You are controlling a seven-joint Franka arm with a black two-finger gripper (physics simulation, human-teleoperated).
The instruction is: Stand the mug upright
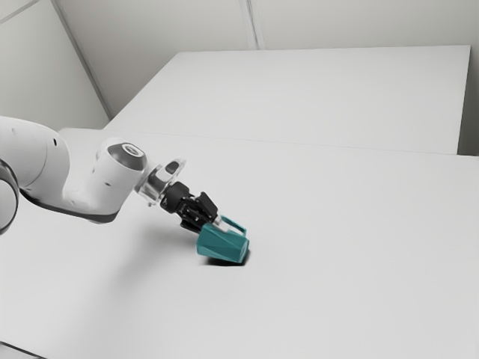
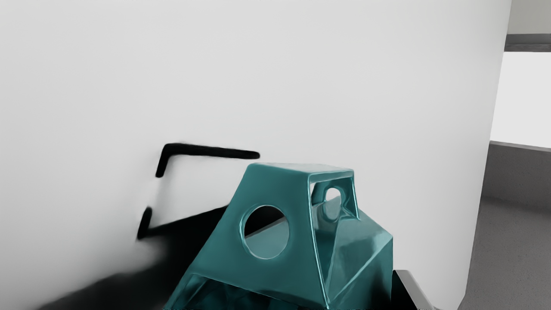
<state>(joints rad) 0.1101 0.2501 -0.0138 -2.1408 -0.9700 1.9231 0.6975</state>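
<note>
White bench (image 1: 337, 217), pale wall (image 1: 172, 26) bhd | teal mug (image 1: 223, 244) on bench area, on its side, handle (image 1: 236, 224) uppermost; bench contact unclr | claw (image 1: 212, 226) right by mug's handle side, can't tell if gripping or open | risk: off-ctr hold cd let mug slip/roll mid-turn; handle cd snag claw

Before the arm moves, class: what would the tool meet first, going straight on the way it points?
The mug, right at the tip of the tool, then probably the table beyond; depth is unclear, so they may already touch.
</note>
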